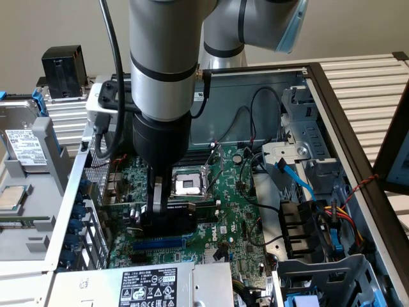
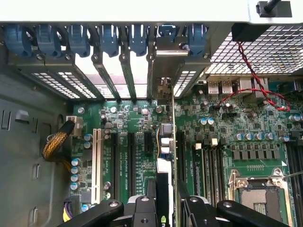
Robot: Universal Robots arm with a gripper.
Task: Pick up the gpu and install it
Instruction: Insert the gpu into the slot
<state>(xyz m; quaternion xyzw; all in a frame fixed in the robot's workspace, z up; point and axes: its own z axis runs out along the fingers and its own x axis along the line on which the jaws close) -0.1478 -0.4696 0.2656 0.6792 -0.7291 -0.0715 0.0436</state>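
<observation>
The gpu (image 2: 163, 187) is being held on its edge by the gripper (image 2: 166, 204). It is being clamped across its two faces by jaws set narrow, with one of the fingers (image 2: 144, 208) pressed to each side. In the wrist view the card is being seen edge-on, as a thin dark strip with a small green mark near the grip. So the picking up is judged to be done, and the installing is being carried out.

In the exterior view the gripper (image 1: 155, 214) is being held low inside the open case (image 1: 345, 128), and the gpu (image 1: 177, 222) is being shown as a black block at its tip, right down at the motherboard (image 1: 236, 211). The card is being held just beyond the empty blue slot (image 1: 156, 243) and just in front of the processor socket (image 1: 187, 184), lengthwise along the board's slots.

Further off in the wrist view, the card's line is being carried on by its silver bracket (image 2: 163, 82), which is being brought up to an opening in the back wall, among the slot covers (image 2: 106, 78) and beneath the row of blue clips (image 2: 109, 40).

Whether the card's lower edge is being pressed fully into its slot cannot be told. The seating and the letting go are therefore judged to be unfinished.
</observation>
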